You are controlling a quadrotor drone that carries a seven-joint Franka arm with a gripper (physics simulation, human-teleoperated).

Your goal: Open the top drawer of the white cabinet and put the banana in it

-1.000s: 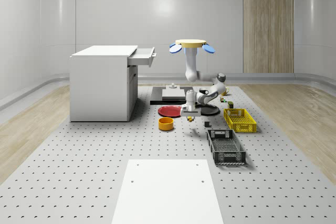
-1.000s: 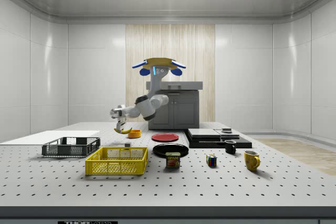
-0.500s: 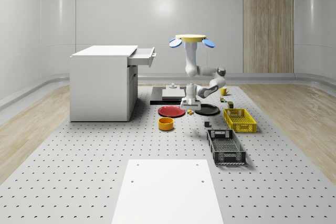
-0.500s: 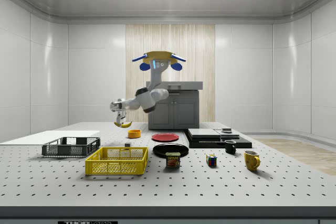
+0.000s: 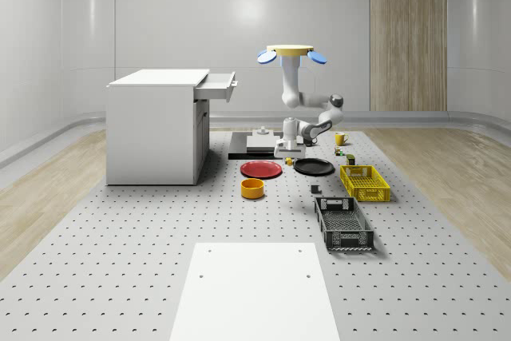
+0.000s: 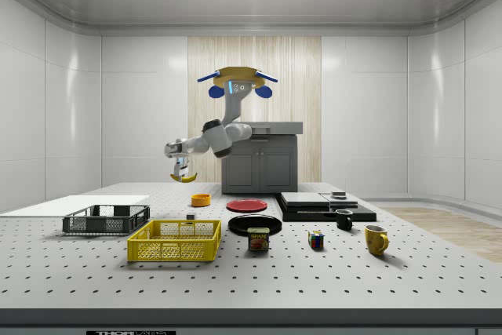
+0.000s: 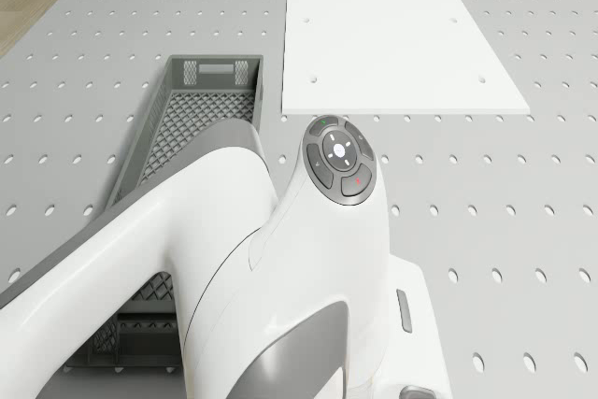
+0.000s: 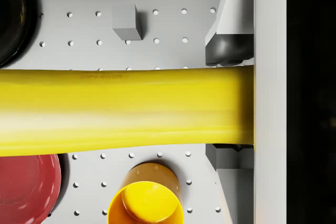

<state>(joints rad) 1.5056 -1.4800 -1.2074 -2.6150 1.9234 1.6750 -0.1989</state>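
Drone (image 5: 291, 52) hovers in the air above the bench (image 5: 160, 221), over the far end where the plates lie, well clear of the surface. Arm bends down and forward from it.

Gripper (image 6: 182, 171) hangs high above the bench, pointing down. Fingers (image 8: 228, 45) pinch the banana (image 8: 126, 109) crosswise: in the wrist view one pad sits against each long side of the fruit, closed to the fruit's thickness. In the side view the banana (image 6: 185, 178) hangs just under the fingers, well off the bench.

Below the fingers, seen along the gripper: an orange bowl (image 8: 147, 199) and a red plate (image 8: 26, 184) to one side of the banana, a black plate (image 8: 13, 14) and a small grey block (image 8: 127, 22) to the other side. All rest on the bench, far under the fruit.

White cabinet (image 5: 156, 127) stands well apart from the fingers, towards the whole-scene view's left. Its top drawer (image 5: 217, 85) is pulled out, roughly level with the arm's upper part and higher than the banana.

Drone view: arm's white link in the foreground, a dark mesh crate (image 7: 177, 137) and a white panel (image 7: 392, 25) on the bench beyond.
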